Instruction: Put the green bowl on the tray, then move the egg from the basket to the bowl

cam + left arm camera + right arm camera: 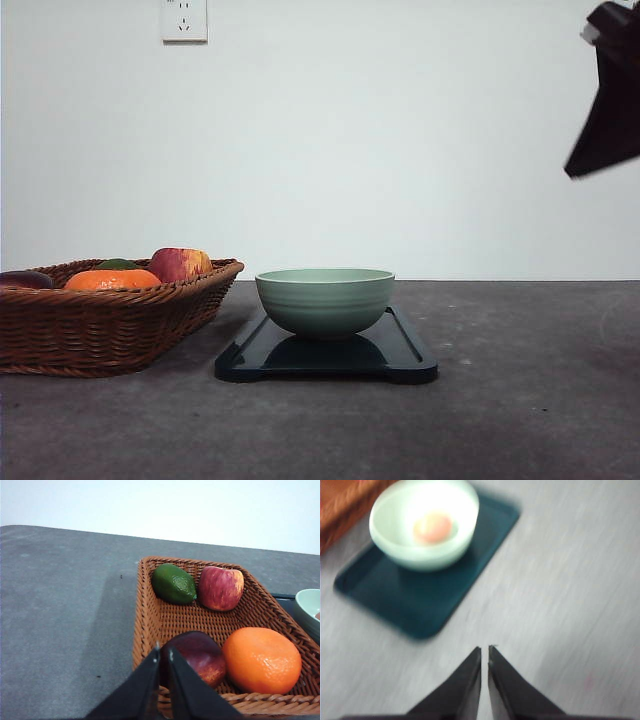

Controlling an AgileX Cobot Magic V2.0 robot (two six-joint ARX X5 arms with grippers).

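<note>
Status: looks basically done. Pale sage-green ridged round bowl [324,299] sits on the flat dark navy rectangular tray [404,357], roughly centred, upright. Right wrist cam, blurry, shows a small pale reddish-brown oval in the bowl's bottom [433,528]; reads as the egg, so step 2 appears complete too. Can't confirm it from the front cam, bowl wall hides the inside.

Containers:
- Bowl: egg only, as far as I can tell.
- Wide brown woven wicker basket [150,630] just left of tray, near but not touching in the front view. Holds a green lime-like fruit [174,583], a red-yellow apple [220,587] beside it, a dark maroon round fruit [197,655] and a bright orange fruit [261,659] at the near end. No egg visible among them.

Grippers:
- Left gripper [163,655]: black fingers pressed together, nothing between them, hanging over the basket's near rim by the maroon fruit.
- Right gripper [485,652]: fingers likewise together, empty, over bare grey table [570,580] off to the side of the tray; arm high at the right in the front view.

Left to do, imo: nothing but parking the arms.
</note>
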